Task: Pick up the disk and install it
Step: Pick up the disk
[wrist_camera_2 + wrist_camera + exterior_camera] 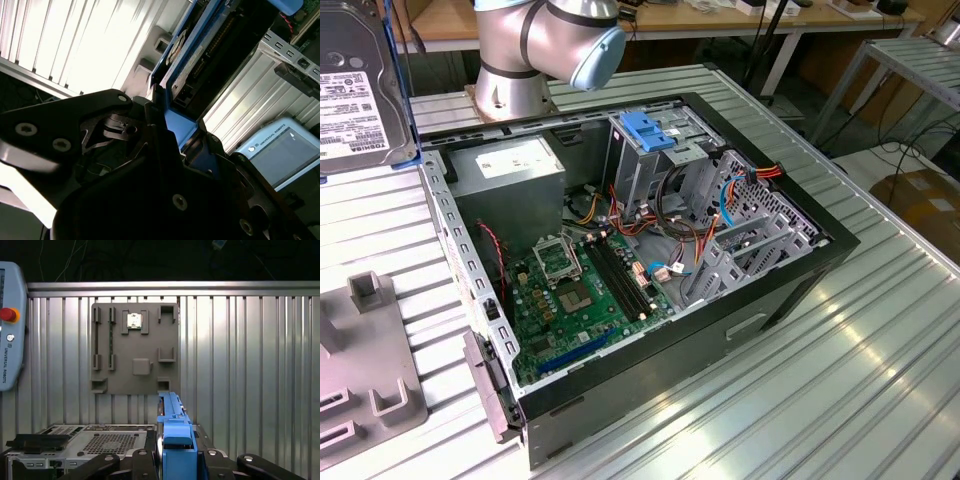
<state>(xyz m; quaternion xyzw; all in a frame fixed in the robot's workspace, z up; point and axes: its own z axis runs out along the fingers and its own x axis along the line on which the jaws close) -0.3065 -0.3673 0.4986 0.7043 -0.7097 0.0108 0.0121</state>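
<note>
Black end effector (176, 460) grips the flat grey metal disk (355, 85) by its blue rails; the open black computer case (785, 290) sits to the exterior view's right.

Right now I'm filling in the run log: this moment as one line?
pincer: shut on the disk, at its blue rail | disk: held outside the computer case | install: not yet done

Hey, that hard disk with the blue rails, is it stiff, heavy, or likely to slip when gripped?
Probably rigid: the disk looks like a flat metal slab and shows no sag. Likely dense for its size, so fairly heavy. The gripper clamps its smooth blue plastic rail, which might slip under a sideways knock.
</note>
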